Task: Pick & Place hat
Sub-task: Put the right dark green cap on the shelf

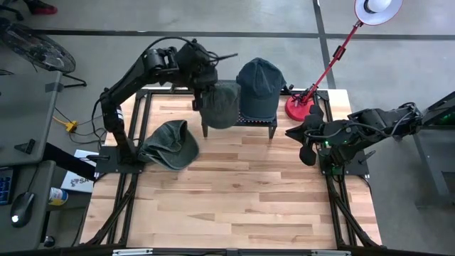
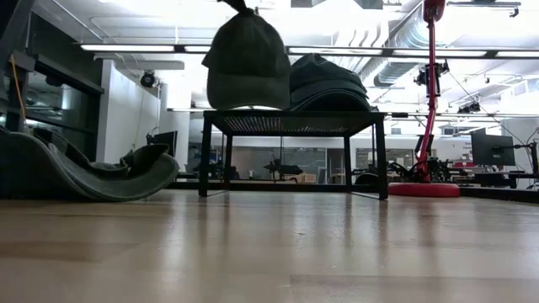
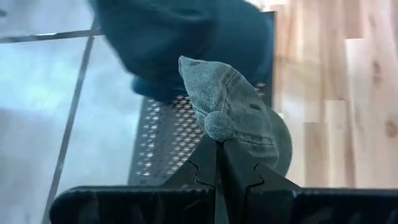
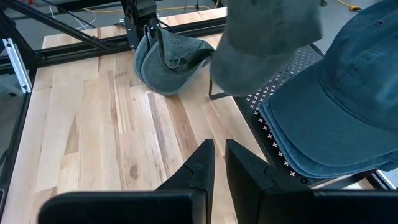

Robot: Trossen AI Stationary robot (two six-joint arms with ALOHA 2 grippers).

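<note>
Partly done, by the look of it. Two stacked blue caps (image 1: pixel 260 85) already resting on the black mesh stand (image 1: pixel 257 121), right side. Grey-green cap (image 1: pixel 220 104) carried by left gripper (image 1: pixel 201 80), pinched shut on the crown around the top button; hanging over the stand's left end, bottom edge about level with the stand top in the low view, contact unclear. Still to do: lower and release. Fourth cap (image 1: pixel 170 144) lying crumpled on the table (image 1: pixel 242 199), left of the stand near the left arm base, probably next. Right gripper (image 1: pixel 307 144) parked at the table's right edge, fingers slightly apart, holding nothing. Red lamp base (image 1: pixel 303 107) far right.
</note>
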